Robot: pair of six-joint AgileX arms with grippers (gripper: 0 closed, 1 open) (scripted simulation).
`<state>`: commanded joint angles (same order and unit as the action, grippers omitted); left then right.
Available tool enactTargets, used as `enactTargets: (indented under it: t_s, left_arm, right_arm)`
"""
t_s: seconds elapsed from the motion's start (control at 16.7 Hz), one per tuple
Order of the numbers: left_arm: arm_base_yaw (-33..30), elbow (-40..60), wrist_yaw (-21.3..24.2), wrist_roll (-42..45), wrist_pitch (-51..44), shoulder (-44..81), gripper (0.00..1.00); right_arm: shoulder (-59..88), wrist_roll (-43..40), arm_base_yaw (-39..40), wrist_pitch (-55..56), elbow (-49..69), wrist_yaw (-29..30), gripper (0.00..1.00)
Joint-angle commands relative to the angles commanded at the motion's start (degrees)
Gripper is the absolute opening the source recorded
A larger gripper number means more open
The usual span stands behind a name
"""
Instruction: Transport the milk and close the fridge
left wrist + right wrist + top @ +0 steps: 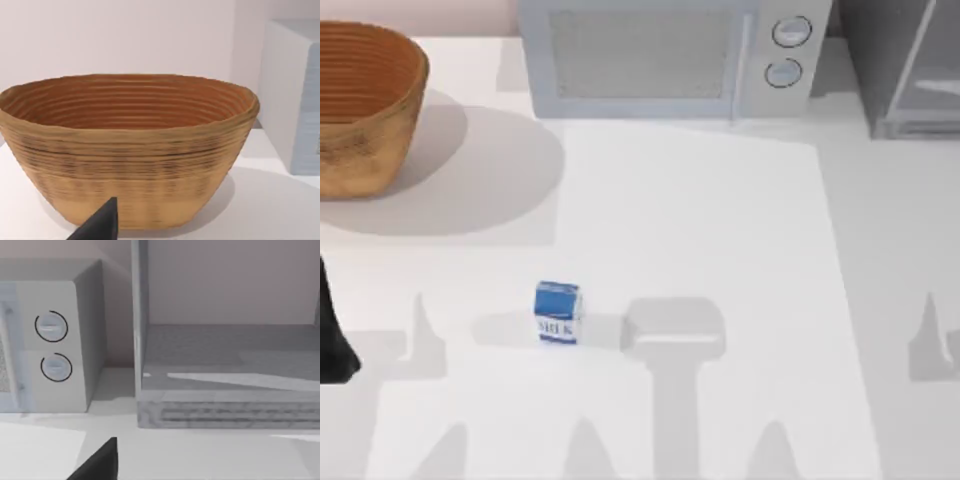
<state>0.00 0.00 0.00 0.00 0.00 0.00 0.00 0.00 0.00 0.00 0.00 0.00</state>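
The milk (pixel 557 313) is a small carton with a blue top and a white band. It stands upright on the table, left of centre and towards the front, with nothing touching it. The fridge (pixel 905 70) is a grey cabinet at the back right. In the right wrist view the fridge (pixel 230 355) faces me with its grey inside floor showing. A dark part of my right gripper (pixel 100 462) hangs in front of it, some way off. My left arm (pixel 332 335) is at the table's left edge, and my left gripper (pixel 100 225) faces the basket.
A large woven basket (pixel 365 110) stands at the back left; in the left wrist view the basket (pixel 130 150) has nothing inside. A pale microwave (pixel 660 55) with two round knobs sits at the back centre, next to the fridge. Arm shadows lie across the front of the table.
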Motion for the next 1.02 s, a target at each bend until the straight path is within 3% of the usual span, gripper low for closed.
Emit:
enactTargets:
  t_s: [0.18,0.36,1.02]
  left_arm:
    - [0.00,0.00,0.00,0.00,0.00,0.00,1.00]
    - [0.00,0.00,0.00,0.00,0.00,0.00,1.00]
    - [0.00,0.00,0.00,0.00,0.00,0.00,1.00]
  right_arm:
    - [0.67,0.04,0.77,0.77,0.14,0.77,1.00]
    - [5.12,0.18,6.34,5.91,0.91,6.33,1.00]
    - [36.45,0.70,44.94,36.27,1.93,45.20,1.00]
